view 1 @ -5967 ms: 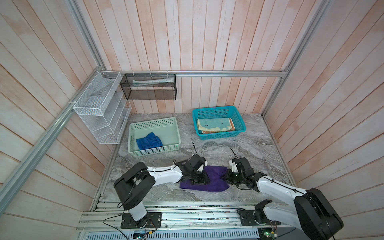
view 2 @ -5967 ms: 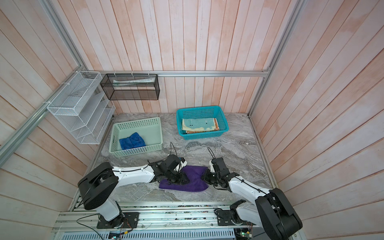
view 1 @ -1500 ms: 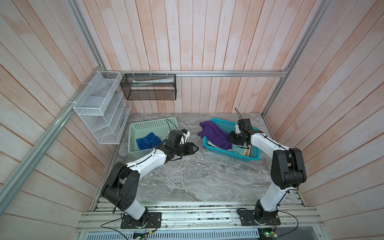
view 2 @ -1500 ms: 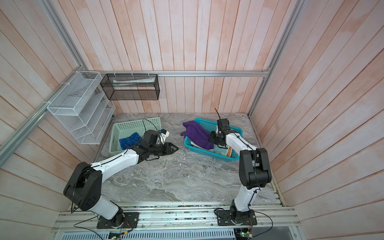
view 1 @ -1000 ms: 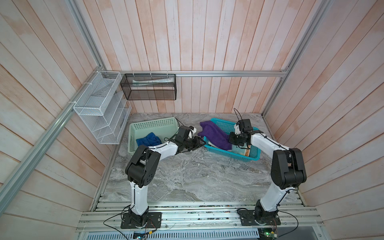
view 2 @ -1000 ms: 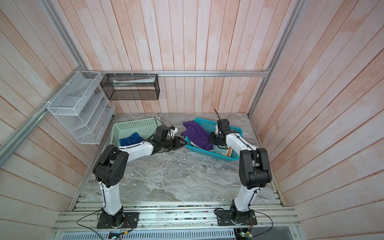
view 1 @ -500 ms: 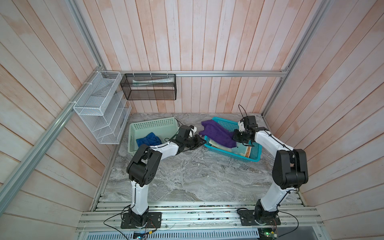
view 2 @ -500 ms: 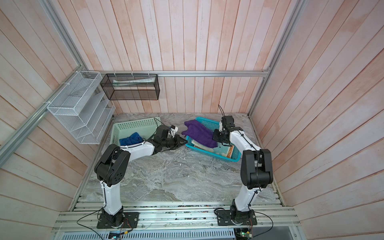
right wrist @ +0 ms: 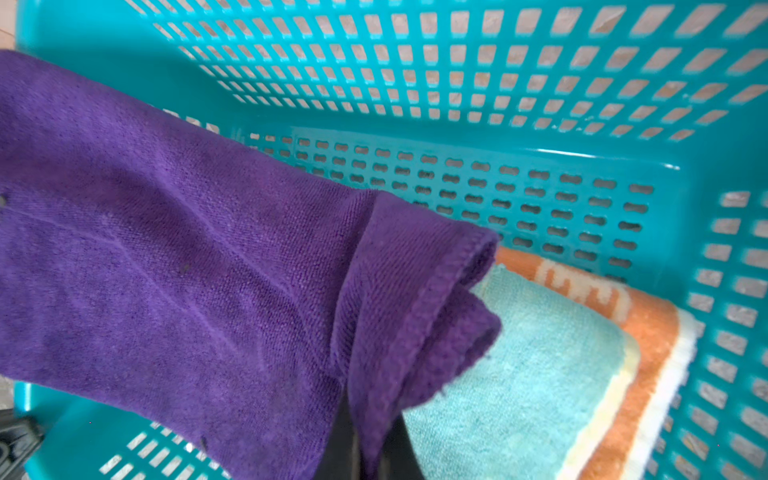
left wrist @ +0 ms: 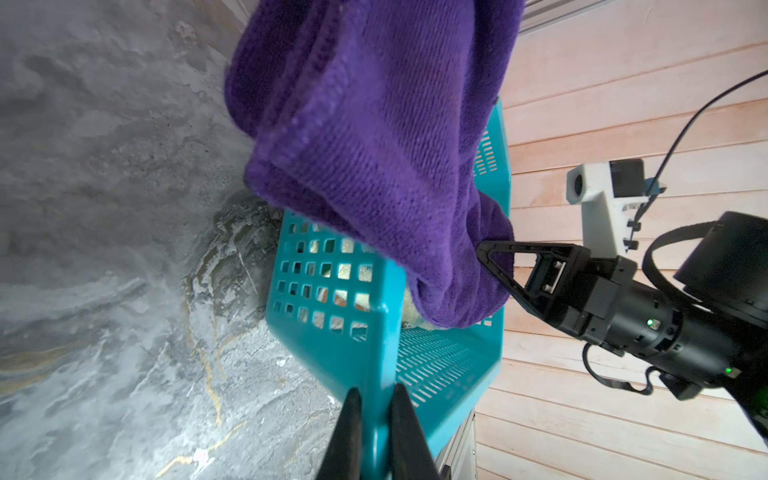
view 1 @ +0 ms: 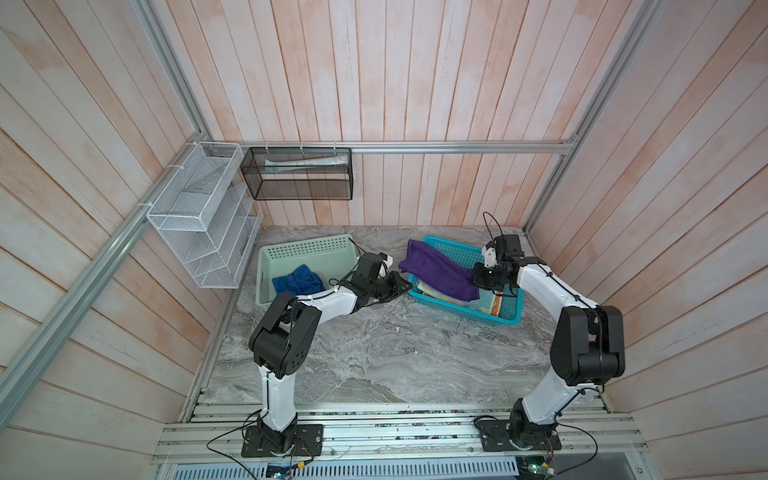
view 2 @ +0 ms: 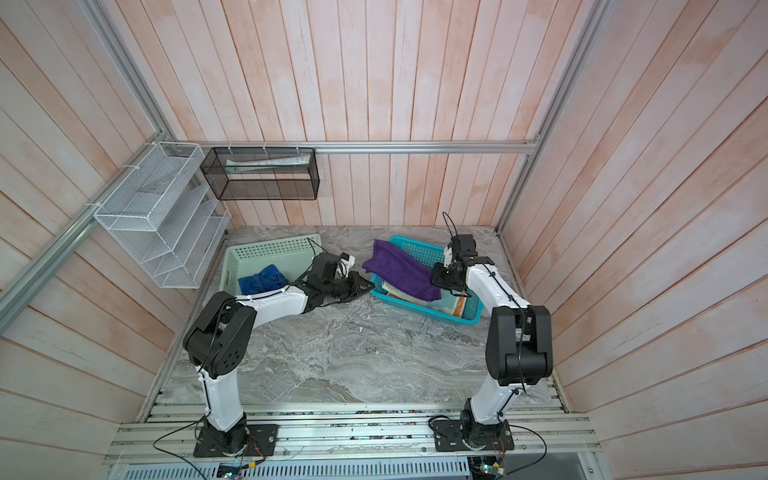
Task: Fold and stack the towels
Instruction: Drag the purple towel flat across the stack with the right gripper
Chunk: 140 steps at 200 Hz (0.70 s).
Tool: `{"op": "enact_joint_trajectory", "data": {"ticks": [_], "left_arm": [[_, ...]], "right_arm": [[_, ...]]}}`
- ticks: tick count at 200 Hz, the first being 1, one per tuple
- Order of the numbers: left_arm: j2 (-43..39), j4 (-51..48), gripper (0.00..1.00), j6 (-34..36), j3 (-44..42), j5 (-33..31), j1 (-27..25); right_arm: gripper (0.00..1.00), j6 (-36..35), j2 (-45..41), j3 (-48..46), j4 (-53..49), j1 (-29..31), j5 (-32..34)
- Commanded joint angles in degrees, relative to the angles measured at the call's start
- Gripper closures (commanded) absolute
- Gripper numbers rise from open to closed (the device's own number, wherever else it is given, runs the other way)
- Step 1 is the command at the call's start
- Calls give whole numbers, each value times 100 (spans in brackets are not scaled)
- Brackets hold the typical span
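Both top views first. My left gripper (view 1: pixel 402 286) is right at the near-left corner of the teal basket (view 1: pixel 509 320), which sits at an angle to the edges near the back right corner of the tabletop (view 1: pixel 374 353). My right gripper (view 1: pixel 478 276) is over the basket, pinching one end of the purple towel (view 1: pixel 436 272). The towel lies across the basket, and its other end pokes out past the left rim. The blue towel (view 2: pixel 262 279) is a crumpled lump in the mint basket (view 2: pixel 232 253) by the back left corner.

In the left wrist view, the left gripper's fingers (left wrist: pixel 353 415) are clamped narrow on the teal basket's rim, plastic squeezed between them. The purple towel hangs over the rim ahead, and the right gripper is biting its far end.

In the right wrist view, the right gripper (right wrist: pixel 370 444) is closed tight with a fold of purple towel between its fingers. Under that, folded flat in the basket, are the teal towel (right wrist: pixel 519 374) on top and the orange towel (right wrist: pixel 648 332) beneath, peeking out along one side.
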Motion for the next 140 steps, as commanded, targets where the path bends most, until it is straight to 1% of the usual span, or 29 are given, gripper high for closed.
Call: {"op": "enact_joint_trajectory", "data": {"ticks": [1,26,48,75,140], "left_arm": [[-259,-42,100,291,-190,-347,15],[-355,-41,100,282,-345,-390,12],[-404,-42,100,282,-430,-435,12],[-430,-56,100,265,-504,-473,14],[-446,-94,100,289,-545,-523,20]], "right_arm": [[100,-207,-145,-119,-181,-50,-33],[100,-402,-76,-122,-177,-51,-78],[100,-527,23,-38,-273,-47,102],[100,-636,101,36,-319,-60,133],[100,-848,221,397,-765,-149,324]]}}
